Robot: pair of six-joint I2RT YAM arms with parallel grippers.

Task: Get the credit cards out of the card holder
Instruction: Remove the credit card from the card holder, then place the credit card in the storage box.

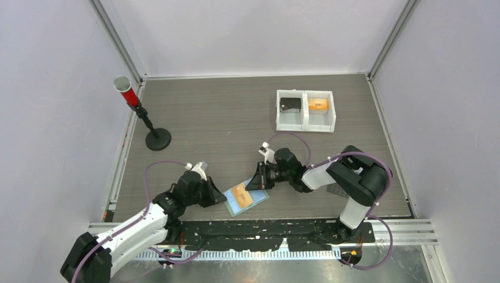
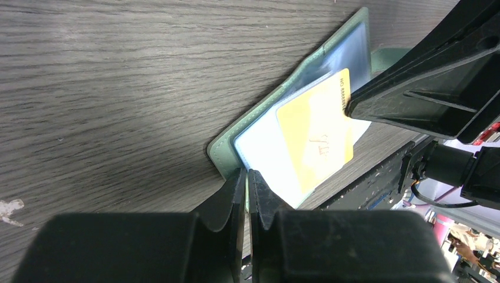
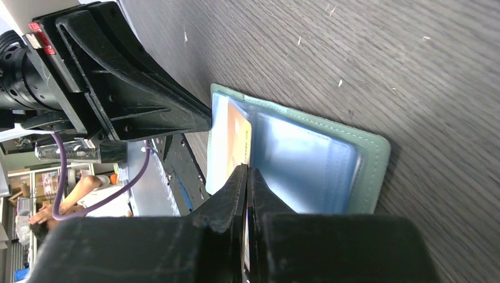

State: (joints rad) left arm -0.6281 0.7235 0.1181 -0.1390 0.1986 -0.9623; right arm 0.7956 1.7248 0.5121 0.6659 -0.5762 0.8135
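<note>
The sage-green card holder [image 1: 236, 206] lies open on the table just in front of the arm bases, pale blue pockets up. An orange-tan credit card [image 1: 242, 194] sticks partly out of it at an angle. My left gripper [image 1: 223, 197] is shut on the holder's left edge [image 2: 277, 103], its jaws [image 2: 247, 173] pinching the green rim. My right gripper [image 1: 259, 184] comes in from the right and is shut on the orange card's edge [image 3: 237, 138], jaws [image 3: 247, 170] pressed together on it. Pale blue shows under the orange card [image 2: 315, 138]; card or pocket, I cannot tell.
A white two-compartment tray [image 1: 306, 127] stands at the back, holding a black flat piece [image 1: 290, 104] and an orange item [image 1: 318, 104]. A red cup on a black stand [image 1: 157, 138] is at the left. The table's front edge and black rail [image 1: 259, 227] lie between the holder and the arm bases.
</note>
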